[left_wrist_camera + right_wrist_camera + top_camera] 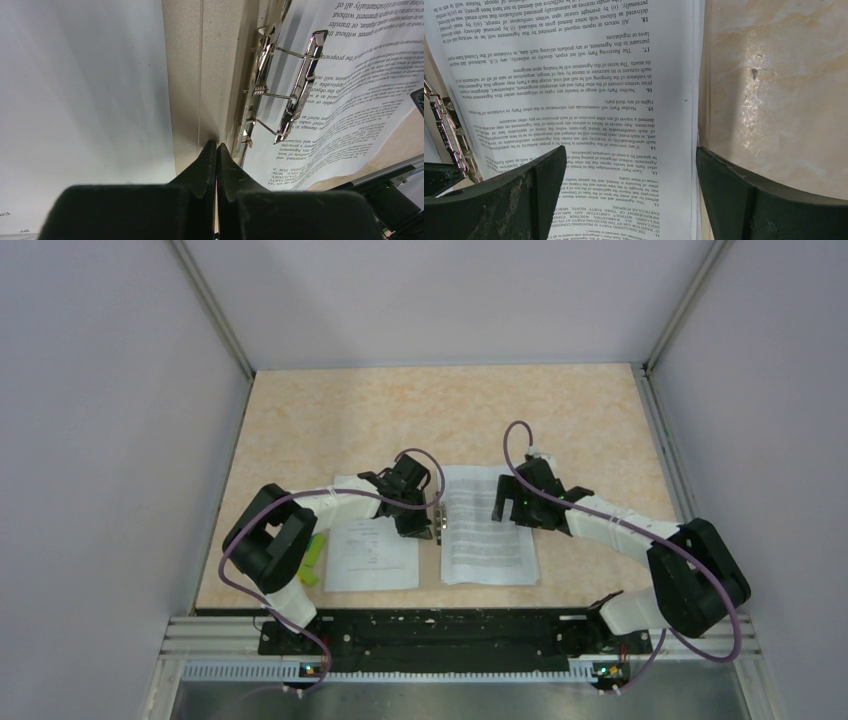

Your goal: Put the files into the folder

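Note:
The files lie as two white printed stacks: one [370, 550] on the left, one [487, 530] on the right. Little of the tan folder shows: a strip at its spine [430, 565] between them, also in the left wrist view [187, 75]. Its metal clip [295, 75] stands raised over the right sheet's edge [350, 75]. My left gripper [216, 145] is shut, tips down on the spine strip beside the clip [438, 520]. My right gripper [629, 150] is open and straddles the right stack's outer edge [624, 100], one finger over paper, one over the beige surface.
A green block [314, 560] lies at the left sheet's left edge, by the left arm's elbow. The speckled beige tabletop [450, 410] stretches behind the papers to the grey walls. The black base rail [430, 635] runs along the near edge.

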